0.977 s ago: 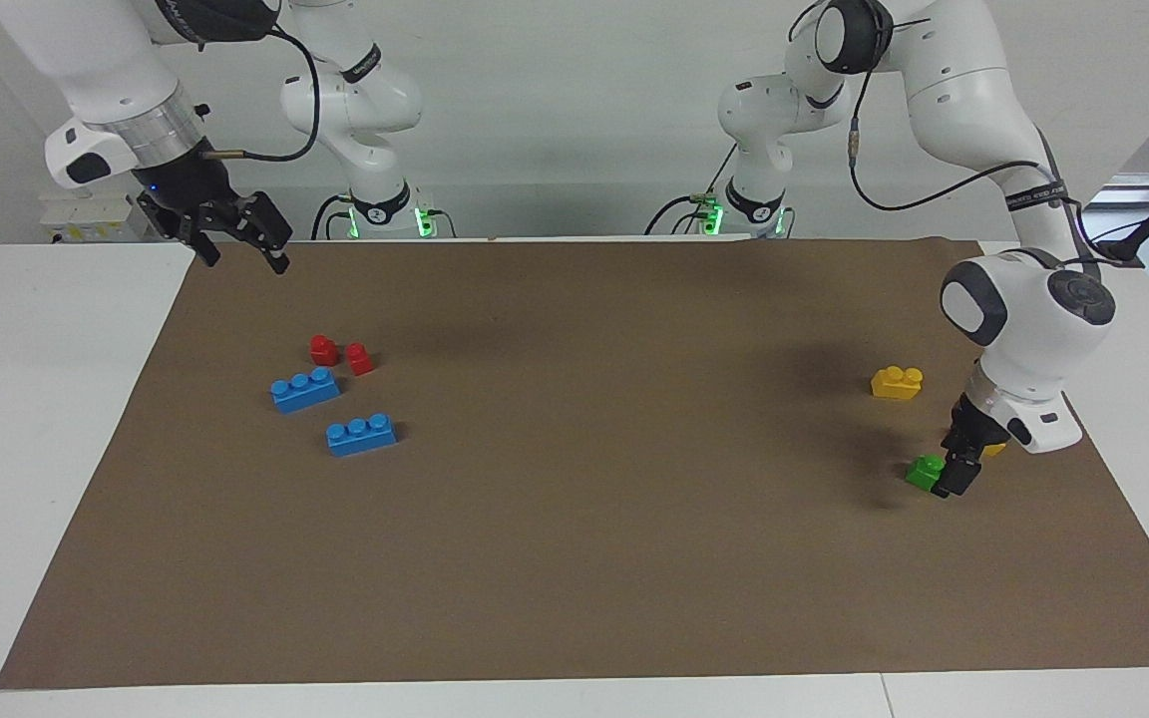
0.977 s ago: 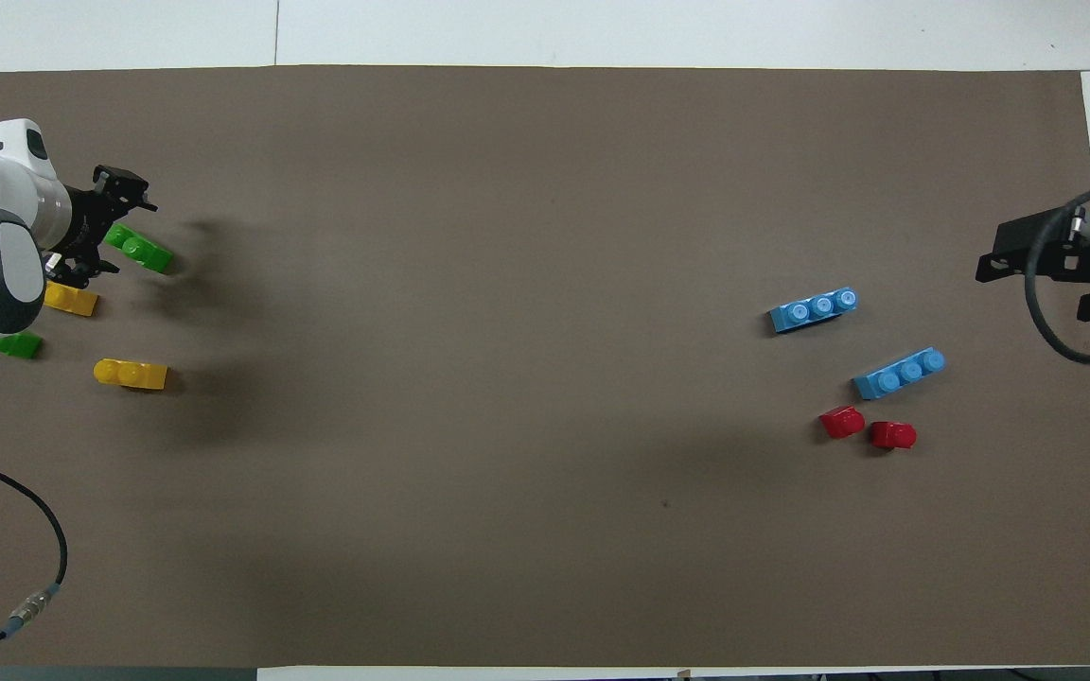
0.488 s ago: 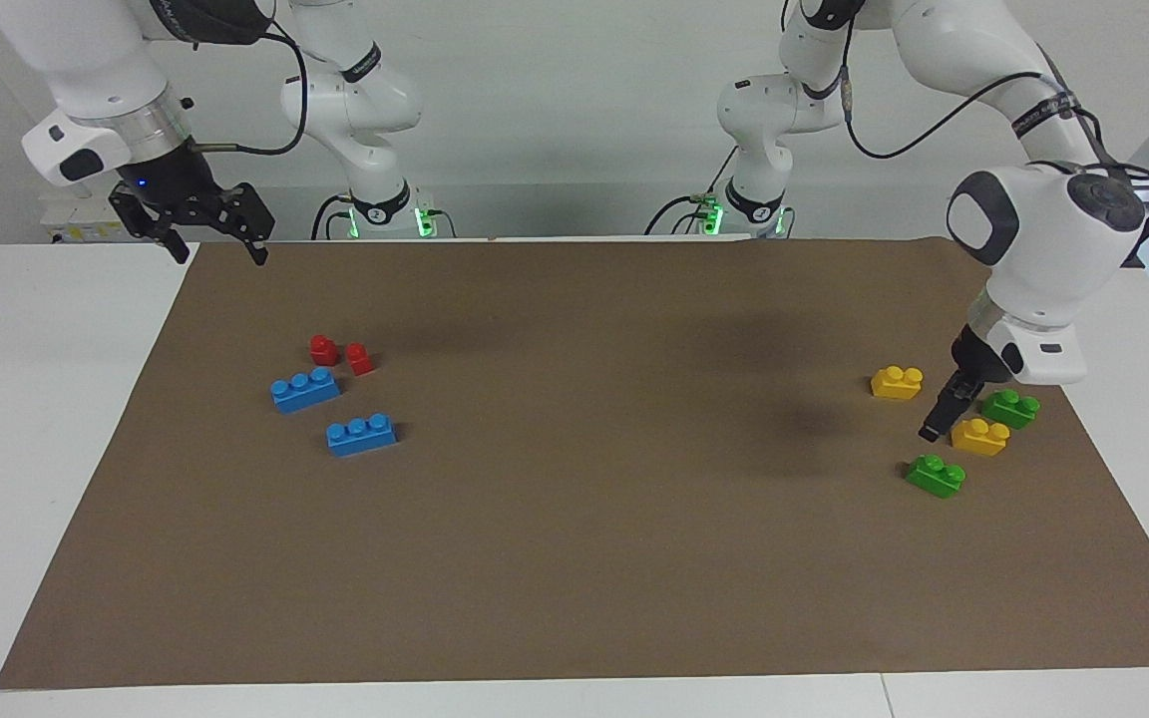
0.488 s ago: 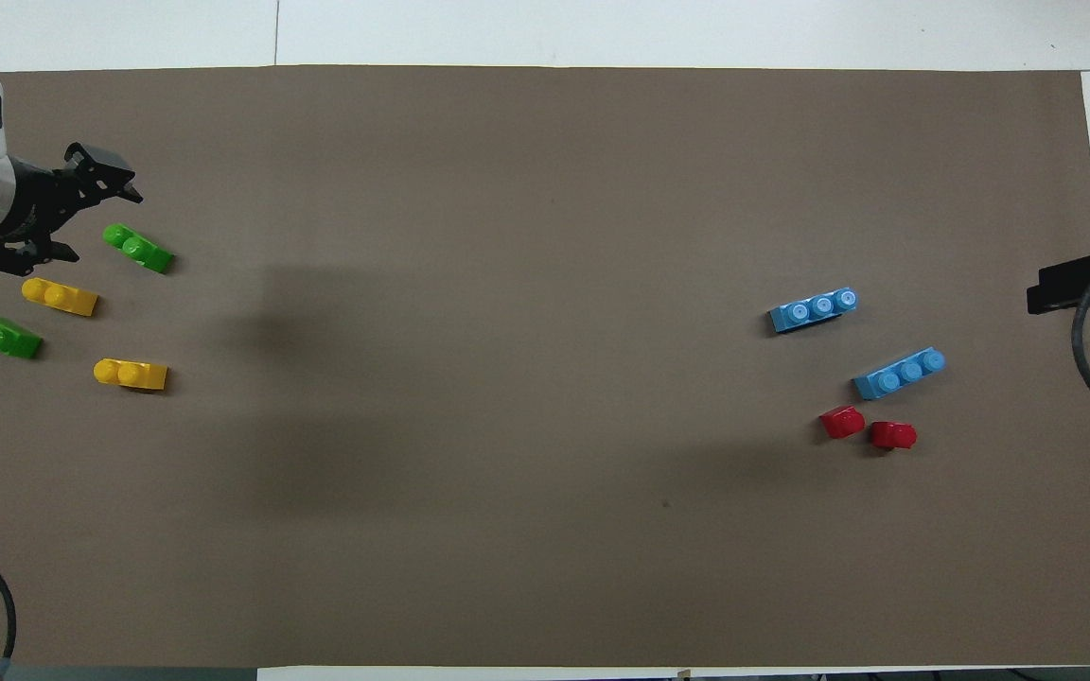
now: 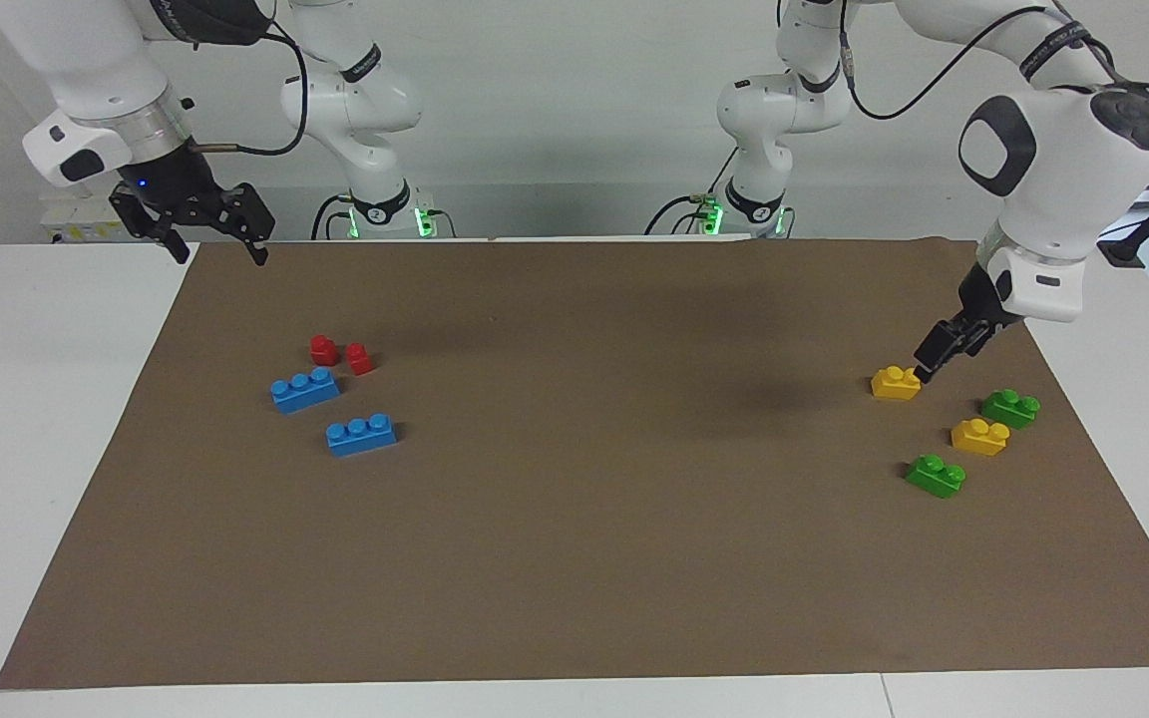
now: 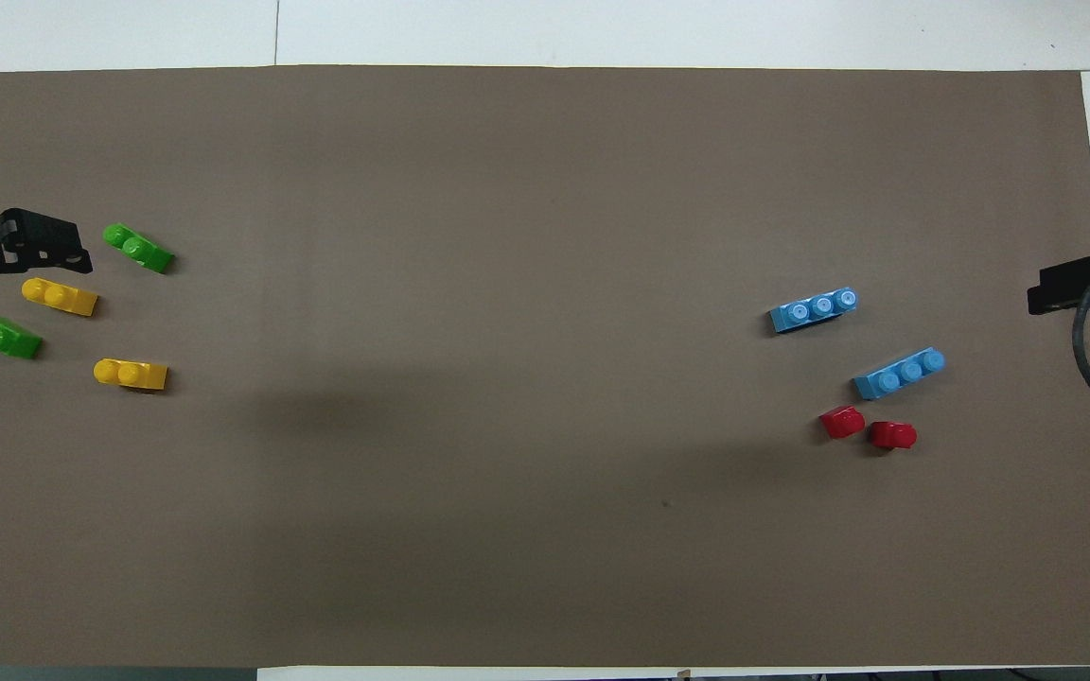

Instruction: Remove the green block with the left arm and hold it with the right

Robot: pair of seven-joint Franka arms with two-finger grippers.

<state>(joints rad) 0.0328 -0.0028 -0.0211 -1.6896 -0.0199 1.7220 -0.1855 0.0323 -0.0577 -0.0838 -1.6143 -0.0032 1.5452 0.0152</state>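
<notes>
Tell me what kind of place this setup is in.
Most likely a robotics lab workbench: two white arms mounted at one table edge, the left gripper raised near the yellow brick, the right gripper waiting above the brown mat, with toy bricks like the green block laid out.

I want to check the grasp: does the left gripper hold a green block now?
No: both green blocks lie on the brown mat, and the left gripper hangs empty above them.

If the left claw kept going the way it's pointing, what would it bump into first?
Probably the brown mat beside the bricks: the left gripper points almost straight down above it. Depth is hard to judge, so it might just miss.
</notes>
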